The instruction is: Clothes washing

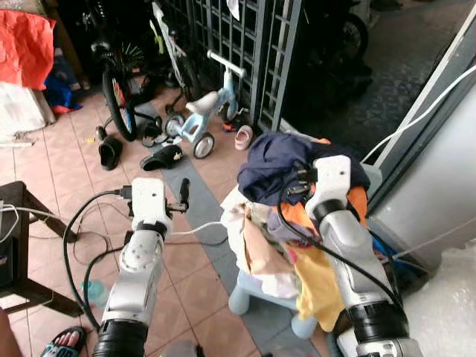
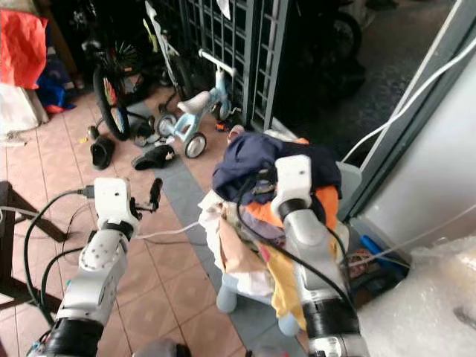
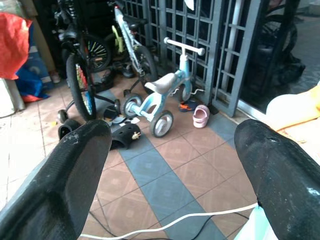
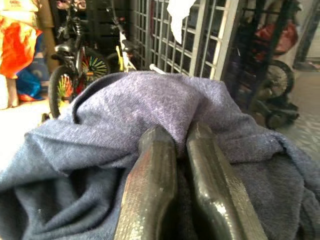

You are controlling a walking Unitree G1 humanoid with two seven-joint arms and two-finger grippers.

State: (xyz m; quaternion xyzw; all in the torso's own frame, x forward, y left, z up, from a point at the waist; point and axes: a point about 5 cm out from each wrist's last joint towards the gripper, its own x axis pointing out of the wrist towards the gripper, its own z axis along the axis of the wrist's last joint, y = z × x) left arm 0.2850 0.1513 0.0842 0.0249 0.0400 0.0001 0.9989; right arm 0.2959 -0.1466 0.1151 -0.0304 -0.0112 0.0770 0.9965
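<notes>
From the head, the clothes pile [image 1: 286, 216] sits heaped on a pale stool [image 1: 253, 294], the navy garment [image 1: 279, 163] on top. The left wrist view shows the left gripper [image 3: 172, 165] spread wide over tiles, facing a child's tricycle [image 3: 162, 97]. The right wrist view shows the right gripper [image 4: 180, 150] pinching that garment.

Daylight is even and moderately bright across the pink-and-grey tiled floor [image 1: 201, 253], while the area behind the dark metal lattice gate [image 1: 245, 44] falls into deep shade where detail is lost. The white flat panel [image 1: 439, 178] at the right edge and the crinkled clear plastic sheet [image 1: 446, 297] read near overexposed, and straight lines bow slightly toward the edges of the head views. In the wrist views the left end effector [image 3: 175, 165] and the right end effector [image 4: 177, 185] sit soft and out of focus close to the lens, with glare streaks along the black fingers [image 4: 150, 180] against the blue-grey knit garment [image 4: 140, 110]; the background there is reasonably sharp.
</notes>
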